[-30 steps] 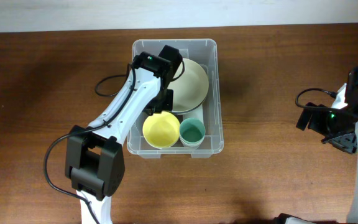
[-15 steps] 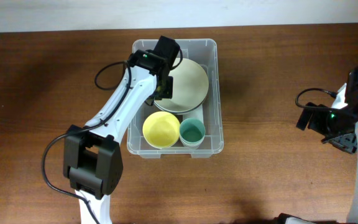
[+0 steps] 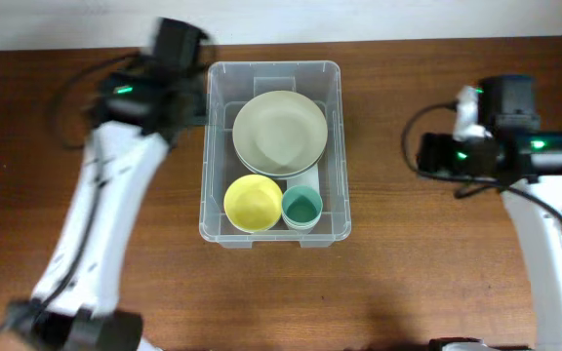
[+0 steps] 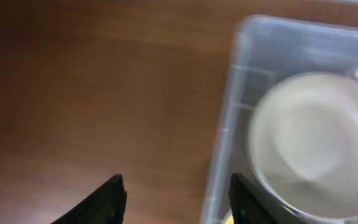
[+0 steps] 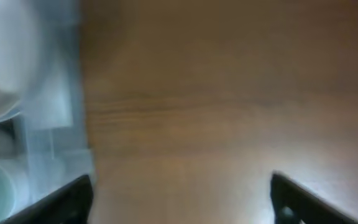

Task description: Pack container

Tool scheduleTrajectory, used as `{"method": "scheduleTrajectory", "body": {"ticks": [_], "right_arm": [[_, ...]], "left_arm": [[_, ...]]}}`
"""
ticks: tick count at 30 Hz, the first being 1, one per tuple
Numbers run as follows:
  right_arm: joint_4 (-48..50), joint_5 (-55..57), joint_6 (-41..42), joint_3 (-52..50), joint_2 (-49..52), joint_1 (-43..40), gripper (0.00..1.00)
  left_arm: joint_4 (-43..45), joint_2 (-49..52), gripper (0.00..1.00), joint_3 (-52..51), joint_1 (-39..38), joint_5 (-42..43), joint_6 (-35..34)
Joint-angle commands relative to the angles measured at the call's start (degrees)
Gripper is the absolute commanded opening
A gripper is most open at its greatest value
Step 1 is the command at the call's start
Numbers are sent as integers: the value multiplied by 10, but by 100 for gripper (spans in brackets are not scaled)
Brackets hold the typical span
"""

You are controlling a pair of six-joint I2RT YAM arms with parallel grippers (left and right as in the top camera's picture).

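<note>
The container (image 3: 209, 146), a large clear bin, stands in the middle of the brown table. Inside it lie a pale green plate (image 3: 279, 132) at the far end, and a yellow bowl (image 3: 253, 203) and a teal cup (image 3: 301, 207) at the near end. My left gripper (image 3: 191, 105) hovers by the bin's far left wall, outside it, open and empty. In the left wrist view the container wall (image 4: 225, 124) and the plate (image 4: 316, 143) show ahead of the left gripper (image 4: 179, 202). My right gripper (image 3: 425, 156) is open over bare table to the bin's right. The right wrist view is blurred, with the right gripper (image 5: 182, 202) and the container (image 5: 48, 124) at left.
A light wall strip runs along the table's far edge (image 3: 408, 19). Brown tabletop (image 3: 398, 253) stretches between the bin and the right arm, and more of it lies left of the bin (image 3: 27, 195).
The left gripper let go of the pale plate, opened and pulled out of the bin to the left. The plate now lies flat. The right arm swung in from the right edge toward the bin.
</note>
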Motion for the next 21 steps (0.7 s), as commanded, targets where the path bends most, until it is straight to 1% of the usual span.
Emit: {"method": "scheduleTrajectory", "body": {"ticks": [1, 6, 9, 14, 21], "right_arm": [[45, 21, -21, 11, 7, 43, 55], [87, 24, -19, 11, 65, 64, 53], [114, 21, -20, 11, 118, 70, 52], [212, -3, -21, 11, 198, 79, 51], [346, -98, -21, 11, 282, 81, 51]], "left_arm": [[-22, -17, 56, 3, 57, -14, -27], [-29, -18, 56, -2, 141, 46, -27], [-26, -18, 56, -3, 166, 57, -27], [-26, -18, 56, -3, 172, 60, -26], [-28, -18, 56, -3, 172, 60, -27]]}}
